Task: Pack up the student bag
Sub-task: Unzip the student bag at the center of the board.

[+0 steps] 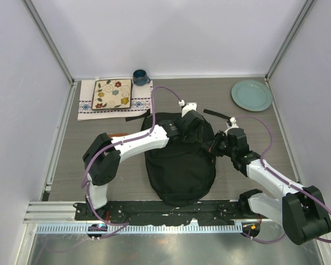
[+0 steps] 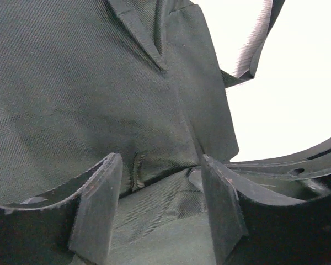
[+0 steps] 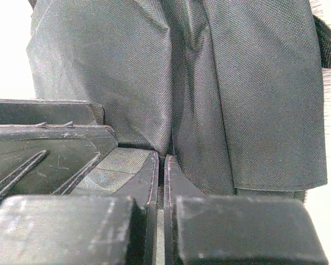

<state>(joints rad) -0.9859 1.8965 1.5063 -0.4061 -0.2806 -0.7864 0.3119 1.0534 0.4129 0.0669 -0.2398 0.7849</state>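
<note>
The student bag [image 1: 179, 165], a large black fabric backpack, lies in the middle of the table with its rounded end towards the arm bases. My left gripper [image 1: 194, 124] hovers over the bag's far end. In the left wrist view this left gripper [image 2: 161, 165] stands open, with bag fabric [image 2: 88, 88] close beneath and beyond its fingers and nothing pinched. My right gripper [image 1: 215, 144] is at the bag's right edge. Seen from the right wrist, the right gripper [image 3: 160, 159] is shut on a thin fold of the bag's cloth [image 3: 237, 94].
A floral tile [image 1: 112, 94] rests on a white embroidered cloth [image 1: 87, 105] at the back left, with a dark blue mug [image 1: 140, 77] beside it. A pale green plate [image 1: 251, 94] sits at the back right. A loose black strap [image 1: 216, 114] trails from the bag.
</note>
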